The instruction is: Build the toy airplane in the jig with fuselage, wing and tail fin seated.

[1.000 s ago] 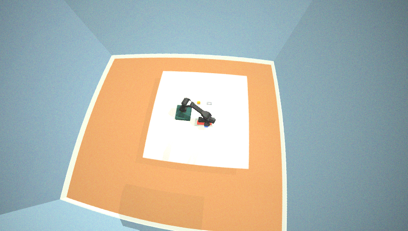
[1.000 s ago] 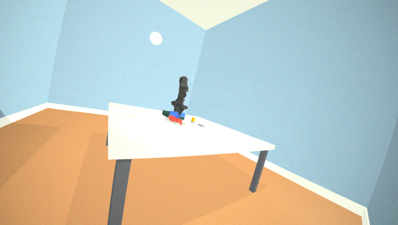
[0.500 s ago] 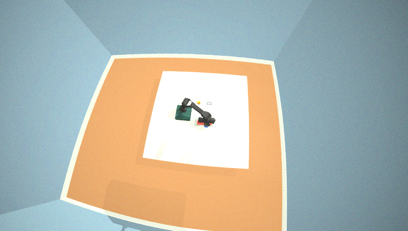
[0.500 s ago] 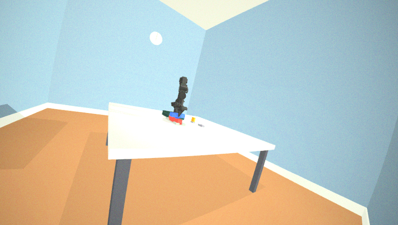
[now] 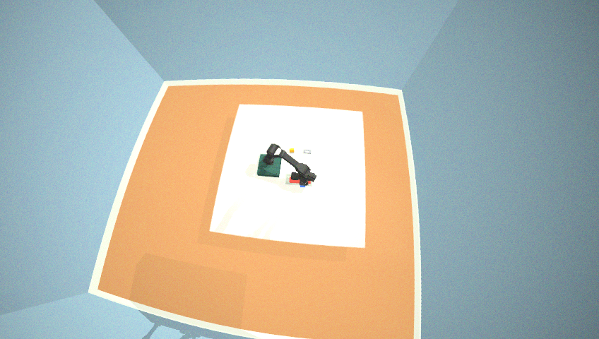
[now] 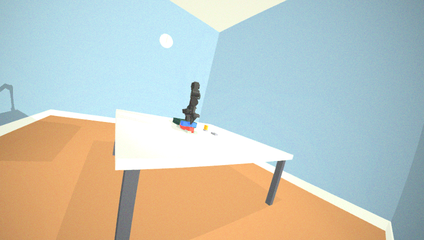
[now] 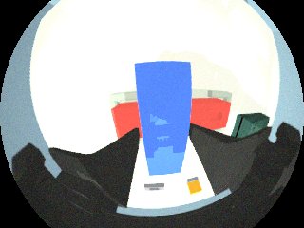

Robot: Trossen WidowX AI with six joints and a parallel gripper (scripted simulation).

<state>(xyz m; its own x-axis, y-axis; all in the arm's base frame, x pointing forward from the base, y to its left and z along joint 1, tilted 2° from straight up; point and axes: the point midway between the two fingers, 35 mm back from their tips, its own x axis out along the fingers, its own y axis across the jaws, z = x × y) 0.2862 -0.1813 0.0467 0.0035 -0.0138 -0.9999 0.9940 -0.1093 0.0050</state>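
- Wing (image 7: 162, 117): blue flat slab, long and narrow. It lies crosswise on the red fuselage (image 7: 212, 114), which shows either side of it in the wrist view. In the exterior view the blue piece sits on top of the red one; whether its tab is fully down in the socket cannot be seen.
- Handling, judged: rigid, light, smooth-faced, likely slippery on its broad faces. Best taken across its narrow width near the middle, where the two long edges give parallel flats. Not fragile by appearance.
- Fuselage: red block, low on the worktop (image 6: 154, 145), with a pale rim of the cradle (image 7: 124, 95) showing behind it. Judged stiff and heavier than the wing; it appears seated.
- Tail fin (image 7: 194, 185): small yellow piece, standing alone on the worktop, well apart from the cradle. Judged very light and easy to tip; take it by its flat sides, low down.
- Small grey piece (image 7: 154, 186): beside the yellow one, purpose not clear.
- Gripper (image 7: 163, 171): directly over the wing, pointing down. The fingers flank the blue slab on both sides and are part-way open, wider than the slab; released, holding nothing. Any remaining contact with the wing's edges cannot be told.
- Green base block (image 5: 268, 165): carries the arm, near the cradle.
- Stage, judged: wing placed, tail fin not yet fitted.
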